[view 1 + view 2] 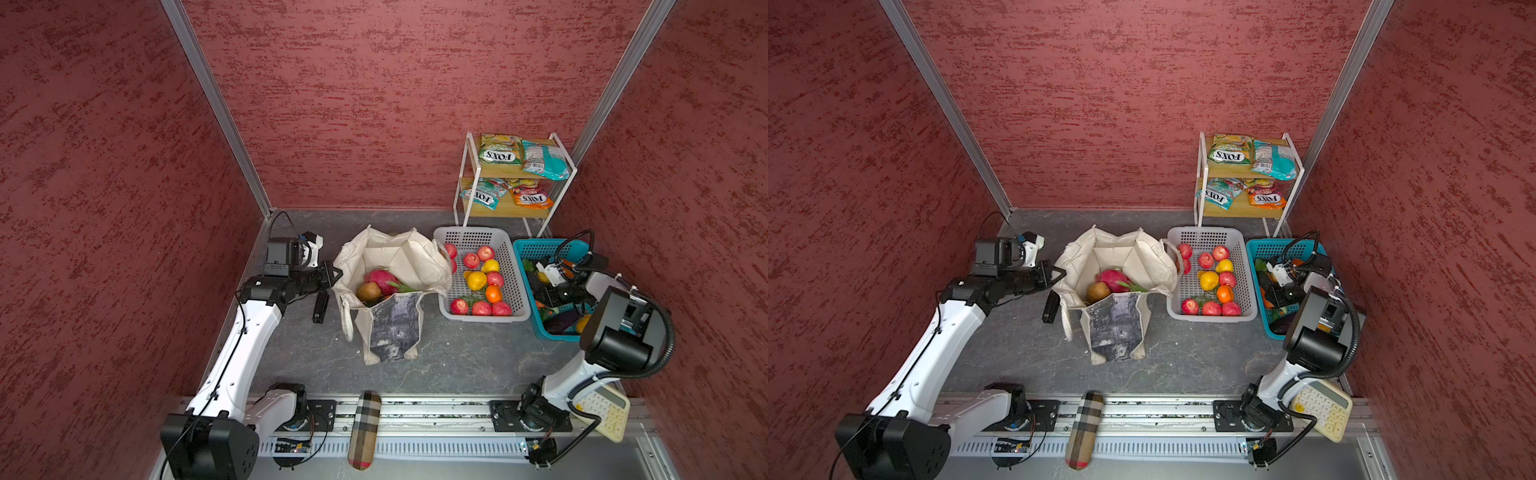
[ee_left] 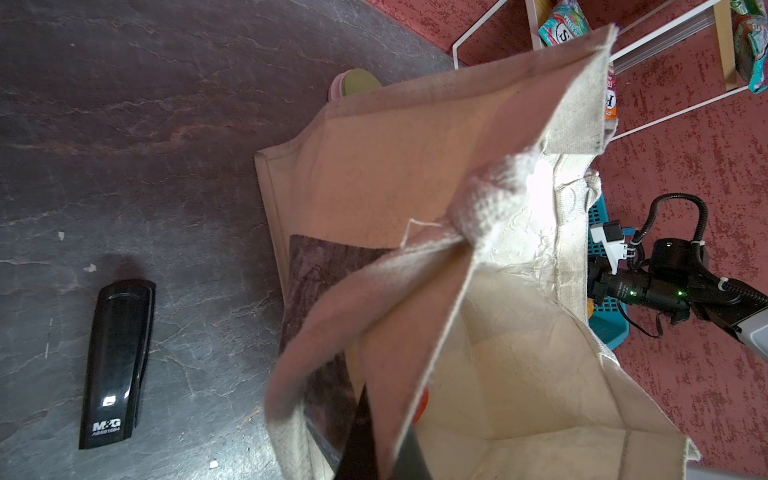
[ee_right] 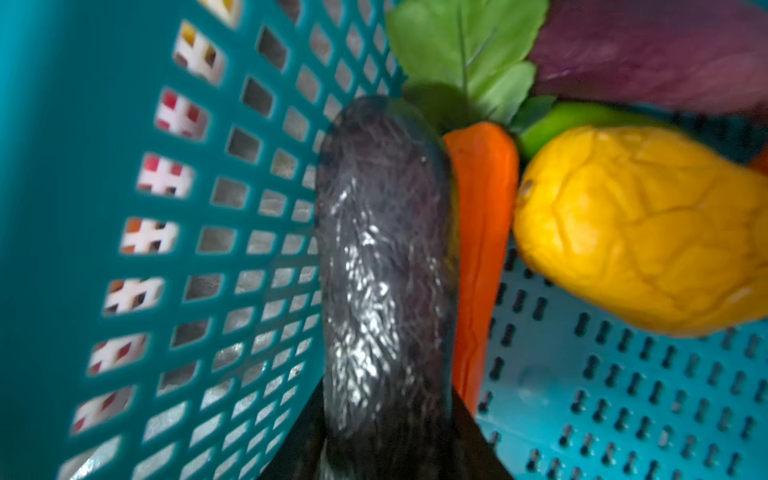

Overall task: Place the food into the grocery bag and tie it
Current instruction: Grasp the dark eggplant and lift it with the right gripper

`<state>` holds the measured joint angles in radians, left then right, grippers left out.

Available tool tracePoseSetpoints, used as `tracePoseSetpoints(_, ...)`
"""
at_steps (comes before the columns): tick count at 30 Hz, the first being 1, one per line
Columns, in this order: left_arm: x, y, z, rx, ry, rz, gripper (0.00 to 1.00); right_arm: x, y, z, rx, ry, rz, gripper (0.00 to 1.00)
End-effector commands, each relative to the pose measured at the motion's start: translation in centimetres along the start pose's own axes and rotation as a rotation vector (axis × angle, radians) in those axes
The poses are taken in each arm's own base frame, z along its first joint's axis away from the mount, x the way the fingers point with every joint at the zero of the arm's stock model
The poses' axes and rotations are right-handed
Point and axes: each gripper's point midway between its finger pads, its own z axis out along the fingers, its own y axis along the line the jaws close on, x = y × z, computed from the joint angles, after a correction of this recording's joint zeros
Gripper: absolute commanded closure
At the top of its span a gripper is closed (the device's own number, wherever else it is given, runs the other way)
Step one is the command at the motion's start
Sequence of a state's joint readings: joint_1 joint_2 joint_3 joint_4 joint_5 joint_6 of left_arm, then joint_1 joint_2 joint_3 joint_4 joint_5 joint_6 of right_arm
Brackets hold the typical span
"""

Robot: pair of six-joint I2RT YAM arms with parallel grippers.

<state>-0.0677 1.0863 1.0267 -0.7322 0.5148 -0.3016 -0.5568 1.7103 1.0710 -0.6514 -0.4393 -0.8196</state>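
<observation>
Red textured walls box in a grey stone-look tabletop (image 1: 457, 353). The grocery bag (image 1: 395, 324) stands near its middle with its mouth gaping, and a pink dragon fruit (image 1: 380, 277) and a brown oval fruit (image 1: 368, 291) lie in the bottom. My left gripper (image 1: 332, 276) is pinched together on the bag's rim on my left side. The left wrist view shows cream canvas bunched between its jaws.

My right gripper (image 1: 544, 291) is down inside the blue basket (image 1: 536, 249). Its jaws stand on either side of a glossy dark aubergine (image 3: 382, 270), which lies just beside the basket wall and touches an orange carrot (image 3: 482, 249). The close view is blurred, so I cannot tell whether the jaws have bitten on it.

I judge the pick itself to be the weak point. The aubergine looks slick and rounded, so a squeeze near its end could squirt it out. The carrot pressed against it could get trapped by a finger and ride up with it. The perforated wall is close enough for a fingertip to snag in a hole as I lift.

The way to the bag passes over the white basket (image 1: 469, 237), so a loose hold would drop the piece there. The bag is floppy: if my left pinch slips or drags sideways, the mouth folds shut or the tote tips toward the black stapler (image 1: 320, 307) lying just beside it.
</observation>
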Motion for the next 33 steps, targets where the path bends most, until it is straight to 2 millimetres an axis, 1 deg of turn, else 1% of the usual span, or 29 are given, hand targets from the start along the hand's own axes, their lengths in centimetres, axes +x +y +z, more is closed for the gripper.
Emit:
tracePoseSetpoints(1,-0.6,-0.5,-0.3,0.011,-0.032,0.03,1.0,-2.3,-0.8,-1.2,0.05,-0.08,0.012,0.64)
tracePoseSetpoints(5,-0.7,-0.4,-0.4,0.011,-0.039,0.031,1.0,-4.7,-2.4,-2.7,0.146,-0.193,0.091,0.67)
tracePoseSetpoints(7,-0.8,-0.3,-0.4,0.008,-0.042,0.029,1.0,-6.3,-3.5,-4.2,0.215,-0.284,0.159,0.68)
tracePoseSetpoints(10,-0.9,-0.3,-0.5,0.008,-0.045,0.027,1.0,-8.3,-4.6,-7.0,0.32,-0.433,0.245,0.7)
tracePoseSetpoints(11,-0.8,-0.2,-0.4,0.005,-0.043,0.024,1.0,-9.0,-4.6,-8.0,0.338,-0.482,0.269,0.72)
tracePoseSetpoints(12,-0.8,-0.2,-0.4,0.006,-0.041,0.024,1.0,-9.4,-4.4,-8.4,0.339,-0.508,0.283,0.72)
tracePoseSetpoints(13,-0.8,-0.1,-0.3,0.005,-0.04,0.021,1.0,-10.1,-4.1,-10.0,0.361,-0.554,0.295,0.72)
tracePoseSetpoints(14,-0.9,-0.1,-0.3,0.006,-0.041,0.02,1.0,-11.1,-2.9,-10.4,0.354,-0.584,0.296,0.71)
tracePoseSetpoints(16,-0.9,0.0,-0.3,0.002,-0.042,0.018,1.0,-12.2,-1.1,-12.1,0.345,-0.664,0.306,0.71)
tracePoseSetpoints(19,-0.9,0.2,-0.3,-0.006,-0.044,0.016,1.0,-13.1,1.6,-15.1,0.344,-0.761,0.338,0.71)
tracePoseSetpoints(21,-0.9,0.2,-0.3,-0.006,-0.043,0.015,1.0,-13.7,4.1,-16.6,0.313,-0.801,0.321,0.71)
tracePoseSetpoints(23,-0.9,0.3,-0.2,-0.009,-0.04,0.015,1.0,-14.2,7.5,-18.1,0.256,-0.85,0.276,0.71)
tracePoseSetpoints(25,-0.9,0.3,-0.1,-0.007,-0.039,0.015,1.0,-14.1,10.5,-19.6,0.212,-0.892,0.237,0.71)
tracePoseSetpoints(28,-0.9,0.3,0.0,-0.003,-0.037,0.015,1.0,-13.2,15.0,-21.2,0.122,-0.936,0.186,0.72)
tracePoseSetpoints(29,-0.9,0.2,0.0,0.0,-0.037,0.017,1.0,-12.7,16.5,-21.8,0.089,-0.953,0.167,0.73)
tracePoseSetpoints(31,-0.8,0.1,0.2,0.009,-0.033,0.02,1.0,-11.8,19.1,-22.6,0.016,-0.975,0.14,0.79)
tracePoseSetpoints(33,-0.8,-0.1,0.3,0.021,-0.032,0.02,1.0,-10.9,21.6,-23.1,-0.065,-0.984,0.108,0.82)
